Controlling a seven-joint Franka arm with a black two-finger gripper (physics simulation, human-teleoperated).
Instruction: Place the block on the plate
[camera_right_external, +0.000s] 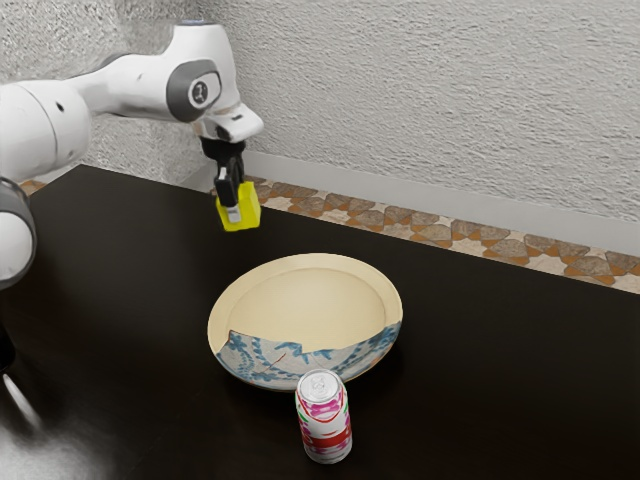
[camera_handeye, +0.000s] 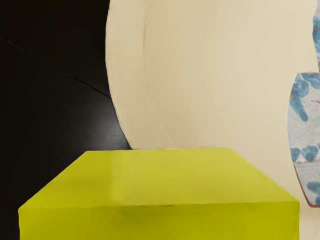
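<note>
In the exterior view my black gripper (camera_right_external: 232, 200) hangs above the table's far side, shut on the yellow block (camera_right_external: 243, 208), which is held up in the air. The plate (camera_right_external: 310, 300), cream with a blue-patterned section along its near side, rests on the table to the exterior view's right of the block and nearer the camera. In the wrist view the yellow block (camera_handeye: 160, 180) looms large just under my hand, with the cream plate (camera_handeye: 215, 75) beyond and below it.
A white and red can (camera_right_external: 324, 418) stands upright by the plate's near rim. The black table (camera_right_external: 500, 350) extends around them, and its far edge runs along a textured wall and a patterned floor.
</note>
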